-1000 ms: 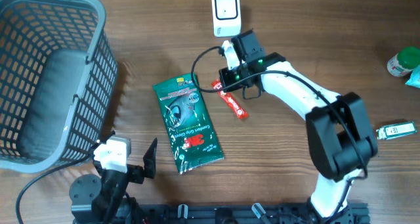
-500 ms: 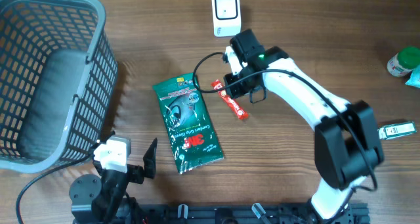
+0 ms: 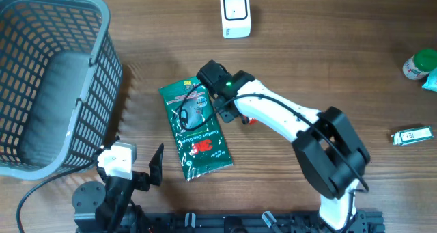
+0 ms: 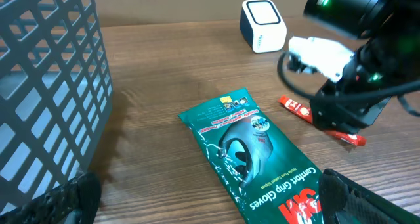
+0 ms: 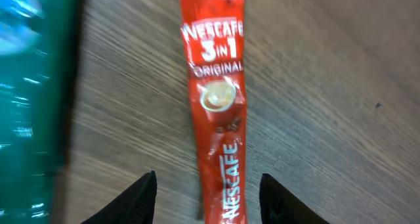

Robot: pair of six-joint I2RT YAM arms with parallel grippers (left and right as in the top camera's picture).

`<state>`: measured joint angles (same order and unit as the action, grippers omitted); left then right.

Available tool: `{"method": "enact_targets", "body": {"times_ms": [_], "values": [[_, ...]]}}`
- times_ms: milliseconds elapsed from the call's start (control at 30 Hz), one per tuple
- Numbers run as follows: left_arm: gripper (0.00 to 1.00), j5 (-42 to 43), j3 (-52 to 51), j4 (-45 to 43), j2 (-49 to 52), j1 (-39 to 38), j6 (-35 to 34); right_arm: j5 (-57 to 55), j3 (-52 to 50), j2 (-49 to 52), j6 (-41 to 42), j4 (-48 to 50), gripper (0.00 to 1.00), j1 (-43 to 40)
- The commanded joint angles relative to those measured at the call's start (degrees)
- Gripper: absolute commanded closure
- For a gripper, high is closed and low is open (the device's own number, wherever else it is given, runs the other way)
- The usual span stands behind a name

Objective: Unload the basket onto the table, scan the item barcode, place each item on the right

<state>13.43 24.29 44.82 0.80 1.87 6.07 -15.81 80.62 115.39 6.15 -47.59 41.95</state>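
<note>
Mid-tabletop, just right of the glove packet [image 3: 196, 129], lies the sachet [image 5: 216, 106], flat on the wood and apart from the packet's edge. I take it for the item to scan, since the right tool [image 5: 209, 196] is over it.

Right tool: jaws part-open, one fingertip on each side of the sachet's near end, with bare wood showing between each tip and the foil. Released, nothing grasped. Judgement: it straddles the narrow width because that is the only span the jaws can close across; the stick is too long the other way.

Left tool [image 3: 140, 166]: jaws wide, empty, parked at the near edge toward the left corner, clear of the working area. Judgement: idle for this step.

Scanner [image 3: 235, 13]: small white box with rounded corners, dark window, cable leading off; it stands near the middle of the far edge, well apart from the sachet. Judgement: the sachet must be lifted and carried to it.

Materials:
- Sachet: slim red foil stick, glossy, printed "Nescafe 3 in 1 Original", crimped ends. Thin and flat, so likely hard to pinch off the tabletop [image 3: 341, 28]. Barcode not visible on the upper face; presumably underneath.
- Glove packet: green film pouch, shiny, slightly crinkled.
- Tabletop: brown wood grain, matt.
- Basket [image 3: 102, 28]: grey plastic lattice, far-left corner.
</note>
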Motion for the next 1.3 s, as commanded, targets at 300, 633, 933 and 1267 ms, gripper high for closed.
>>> {"method": "enact_targets", "body": {"times_ms": [300, 633, 933, 1267], "values": [[0.0, 0.7, -0.3, -0.1, -0.4, -0.3, -0.6, 2.2, -9.9, 8.9, -5.5, 3.1, 0.72, -1.8], [0.0, 0.7, -0.3, -0.1, -0.4, -0.3, -0.6, 19.3, -3.2, 6.7, -7.7, -5.4, 0.95, -2.6], [0.0, 0.7, -0.3, -0.1, -0.4, -0.3, -0.6, 79.5, 0.5, -4.2, -19.9, -6.0, 0.95, -20.5], [0.0, 0.7, -0.3, -0.1, -0.4, -0.3, -0.6, 108.8, -8.7, -4.1, -29.1, 18.7, 0.95, -25.9]]}}
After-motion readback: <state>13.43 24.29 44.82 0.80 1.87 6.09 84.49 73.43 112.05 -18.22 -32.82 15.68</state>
